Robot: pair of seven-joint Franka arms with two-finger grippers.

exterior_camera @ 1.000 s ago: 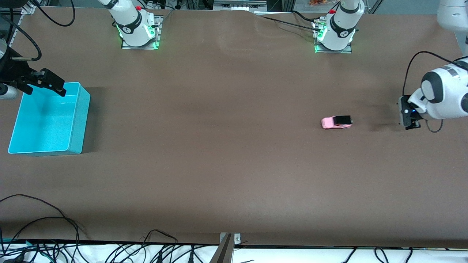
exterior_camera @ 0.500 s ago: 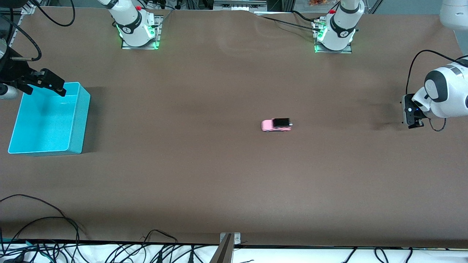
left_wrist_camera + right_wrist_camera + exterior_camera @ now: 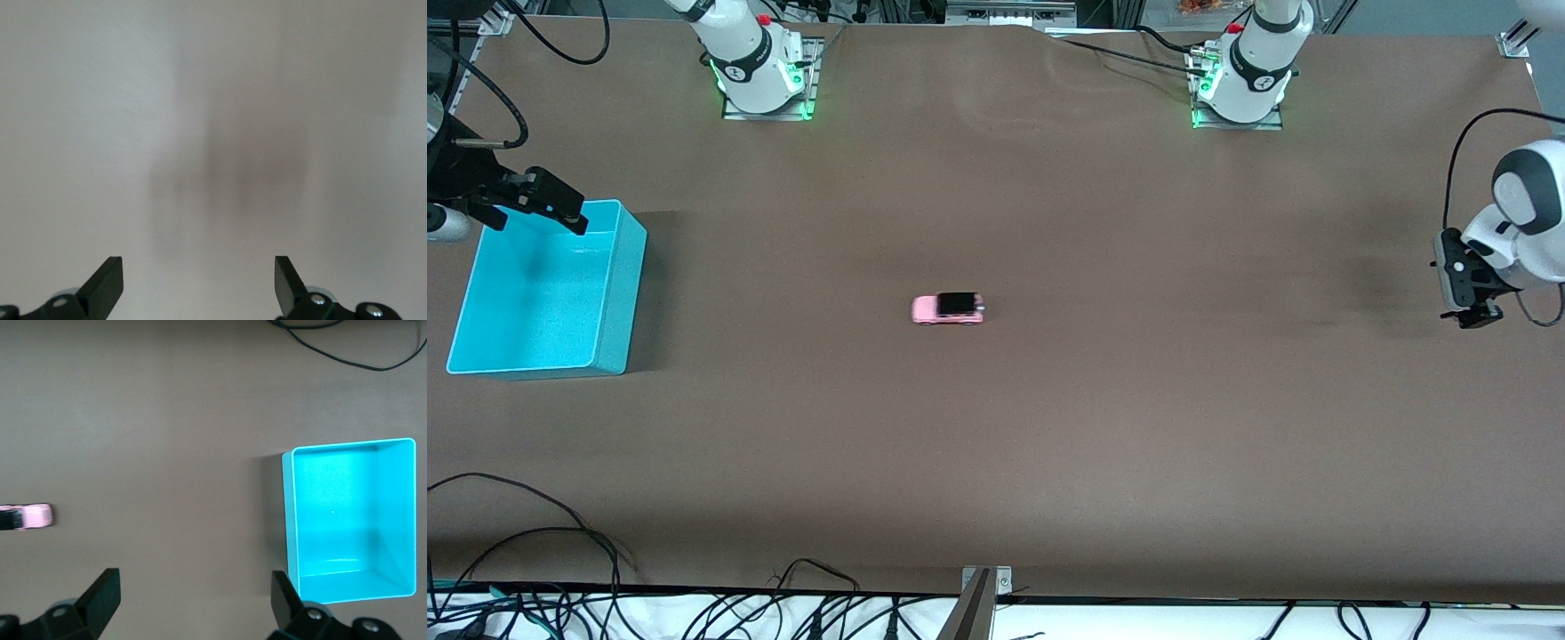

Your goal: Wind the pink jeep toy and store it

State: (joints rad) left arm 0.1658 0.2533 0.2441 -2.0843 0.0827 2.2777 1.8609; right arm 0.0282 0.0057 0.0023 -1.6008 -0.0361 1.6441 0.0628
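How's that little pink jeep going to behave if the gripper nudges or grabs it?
The pink jeep toy sits on wheels on the flat table, so a nudge would probably send it rolling. It looks tiny beside the turquoise bin, so it is likely light. Its boxy body may suit a pinch across the sides.

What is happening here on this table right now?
Nobody holds the pink jeep toy: it is rolling freely across the table from the left arm's end toward the turquoise bin. The left gripper is open and pulling away. The right gripper waits open over the bin.
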